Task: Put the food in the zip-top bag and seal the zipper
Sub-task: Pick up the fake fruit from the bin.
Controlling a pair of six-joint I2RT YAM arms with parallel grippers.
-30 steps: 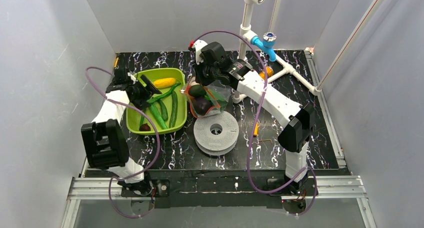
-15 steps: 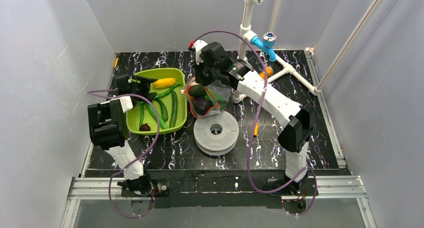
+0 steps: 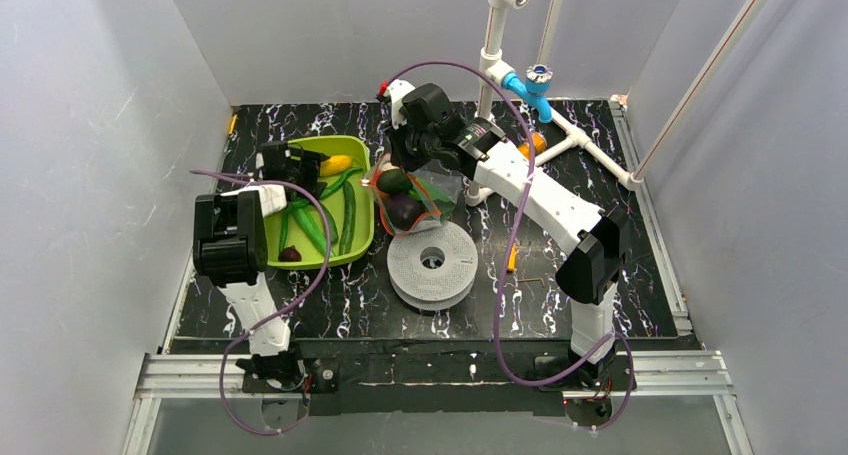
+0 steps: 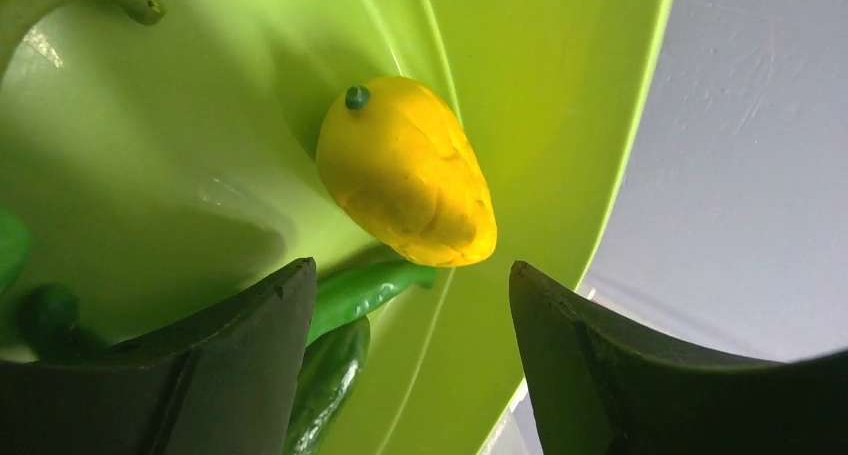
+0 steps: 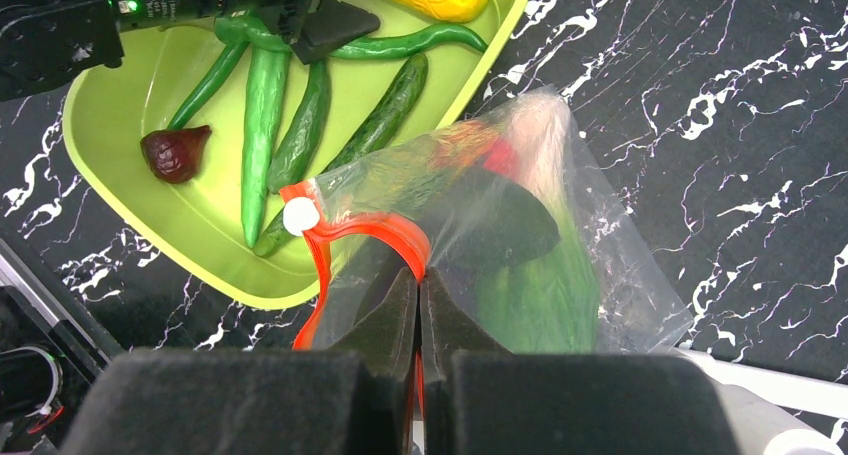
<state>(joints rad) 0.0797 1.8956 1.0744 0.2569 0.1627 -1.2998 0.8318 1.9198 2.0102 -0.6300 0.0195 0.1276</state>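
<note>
Black, white-veined marble-pattern sheet covers the table [image 3: 330, 300], enclosed by plain matte grey walls [image 3: 100, 125]; a white pipe frame [image 3: 490, 55] with a blue valve [image 3: 527, 85] stands beyond and to the right of the green tray [image 3: 362, 245]. That tray is glossy lime plastic, rectangular with rounded corners. Inside it lie long, smooth green peppers [image 5: 265, 105], a small dark red fruit [image 5: 175, 150] at its near end, and a lumpy yellow piece [image 4: 408, 170] against its far wall. The left gripper [image 4: 410, 275] hovers over the tray's far half, jaws spread wide with nothing between them, the yellow piece just ahead of the fingertips. The zip-top bag [image 5: 590, 265], clear and crinkled, sits just right of the tray, its mouth lifted; a purple eggplant [image 3: 403, 211] and green items show through the film. The right gripper [image 5: 420, 285] is clamped tight on the orange-red zipper [image 5: 370, 225], which bows open in a loop. A white perforated disc [image 3: 432, 265], round and stacked, rests near the tray's right corner, touching the bag's lower edge. Since half a second ago the left arm has swung rightward from the tray's left rim toward the yellow piece; the right arm and bag are unchanged.
</note>
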